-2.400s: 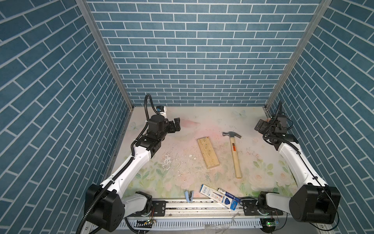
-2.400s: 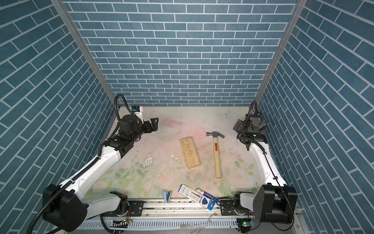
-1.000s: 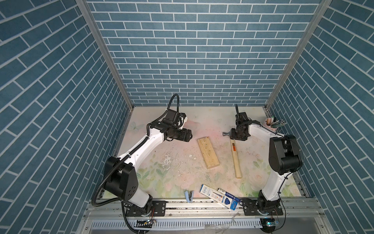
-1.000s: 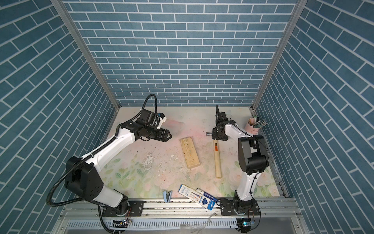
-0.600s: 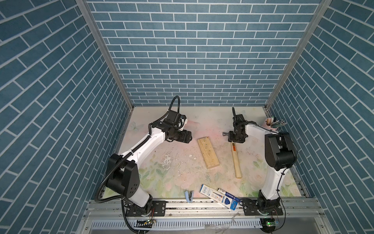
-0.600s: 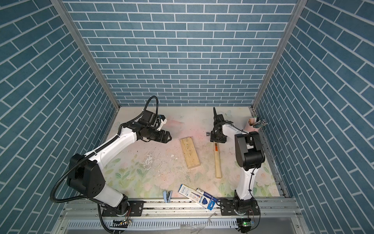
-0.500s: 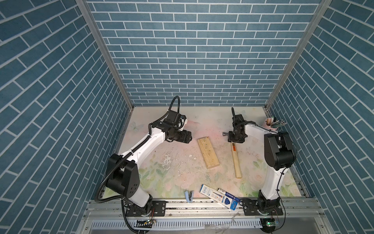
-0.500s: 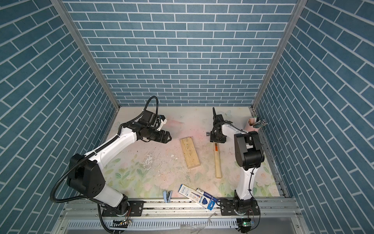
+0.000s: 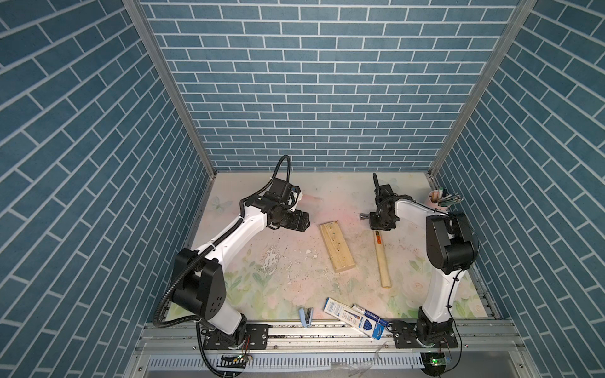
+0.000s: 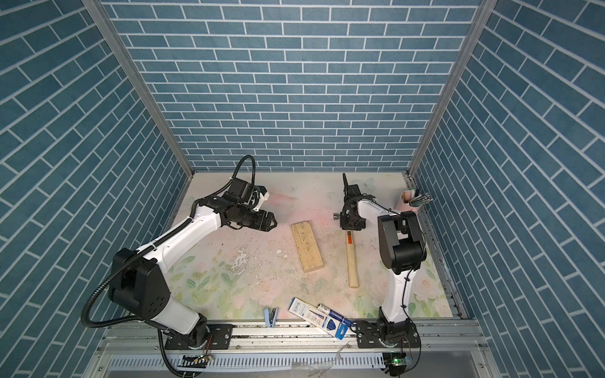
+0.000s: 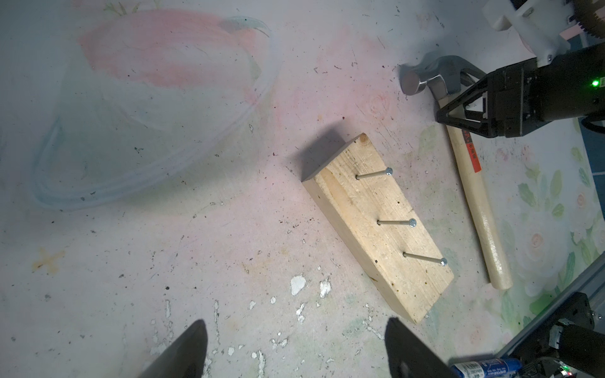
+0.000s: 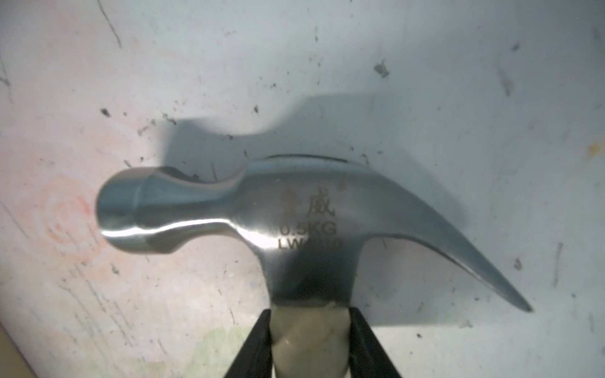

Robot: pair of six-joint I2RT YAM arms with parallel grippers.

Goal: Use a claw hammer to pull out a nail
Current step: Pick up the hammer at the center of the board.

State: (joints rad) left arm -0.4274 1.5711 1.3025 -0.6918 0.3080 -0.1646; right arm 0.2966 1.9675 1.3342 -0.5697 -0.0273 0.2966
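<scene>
On the worktop [image 9: 262, 284], the claw hammer [image 9: 381, 258] lies just right of the wooden block [image 9: 337, 247], alongside it. Three nails [image 11: 395, 223] stand in the block. Boxes [image 9: 355, 315] lie before the block.

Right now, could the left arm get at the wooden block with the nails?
Probably yes. The left gripper is open and hovers beside the block with only bare table between them; the hammer lies on the block's far side.

L arm [image 9: 242, 229] fwd, L tool [image 9: 306, 222] spread wide, R arm [image 9: 413, 211] folded, R tool [image 12: 309, 343] down, jaws pinched in
</scene>
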